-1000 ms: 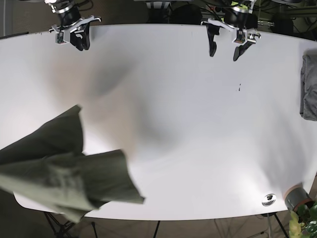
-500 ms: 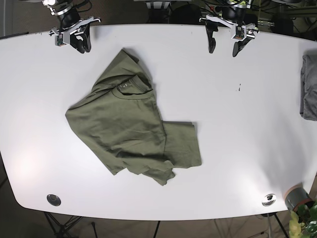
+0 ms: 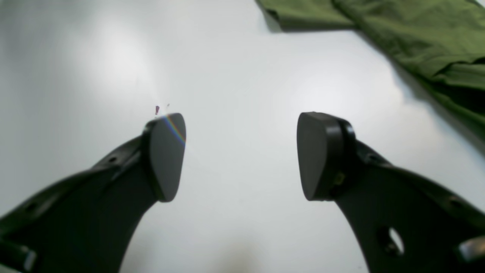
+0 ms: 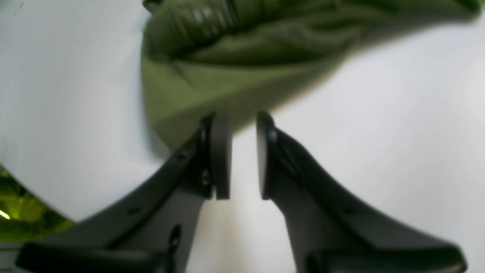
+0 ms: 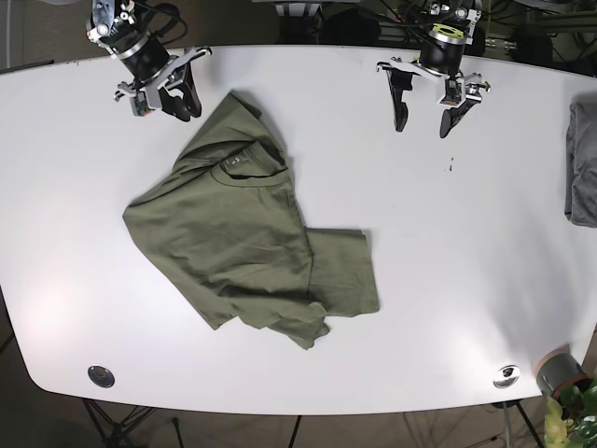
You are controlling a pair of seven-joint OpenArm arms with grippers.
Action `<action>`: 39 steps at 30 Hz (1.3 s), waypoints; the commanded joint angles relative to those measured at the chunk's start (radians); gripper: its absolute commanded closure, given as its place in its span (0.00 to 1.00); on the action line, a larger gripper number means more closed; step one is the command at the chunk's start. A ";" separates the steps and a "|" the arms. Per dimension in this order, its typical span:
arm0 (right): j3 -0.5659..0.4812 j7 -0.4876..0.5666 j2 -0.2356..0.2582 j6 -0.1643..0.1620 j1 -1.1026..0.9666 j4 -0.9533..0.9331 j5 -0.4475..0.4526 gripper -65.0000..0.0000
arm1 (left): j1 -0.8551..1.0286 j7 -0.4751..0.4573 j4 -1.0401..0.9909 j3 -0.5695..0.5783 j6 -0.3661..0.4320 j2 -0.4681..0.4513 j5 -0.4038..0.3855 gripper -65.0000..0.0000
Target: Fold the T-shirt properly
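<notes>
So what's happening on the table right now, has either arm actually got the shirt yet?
Not yet. The green T-shirt lies crumpled on the white table, one sleeve folded under. The right hand is near the shirt's top corner, fingers close together but with a visible gap and no cloth between them. The left hand is wide open over bare table, well clear of the shirt. A folded grey cloth sits at the table's side edge. No fold is made.

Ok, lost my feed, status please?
Left tool open, over bare table. Right tool nearly shut, empty, by the shirt edge. Shirt crumpled, unfolded. Nothing in the way.
</notes>
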 commanded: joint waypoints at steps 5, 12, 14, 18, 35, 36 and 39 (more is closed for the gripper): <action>-0.067 -0.148 0.003 0.004 0.137 0.064 0.016 0.58 | -0.060 0.006 0.017 -0.002 -0.004 -0.015 -0.008 0.34; -0.204 -0.233 0.008 -0.007 0.274 0.076 0.016 0.51 | -0.091 0.037 0.016 -0.002 -0.004 -0.032 -0.008 0.34; -0.236 -0.257 0.006 -0.008 0.312 0.072 0.015 0.51 | -0.105 0.061 0.016 -0.002 -0.004 -0.032 -0.008 0.34; -0.298 -0.313 -0.004 -0.015 0.387 0.050 -0.036 0.51 | -0.125 0.092 0.016 -0.003 -0.004 -0.061 -0.010 0.34; -0.512 -0.319 -0.153 -0.062 0.509 -0.128 -0.488 0.50 | -0.163 0.093 -0.042 0.002 -0.004 -0.069 -0.011 0.34; -0.511 -0.316 -0.155 -0.062 0.524 -0.136 -0.493 0.50 | -0.163 0.093 -0.044 0.002 -0.004 -0.069 -0.011 0.34; -0.512 -0.291 -0.152 -0.064 0.538 -0.160 -0.498 0.51 | -0.165 0.093 -0.044 0.002 -0.004 -0.069 -0.011 0.34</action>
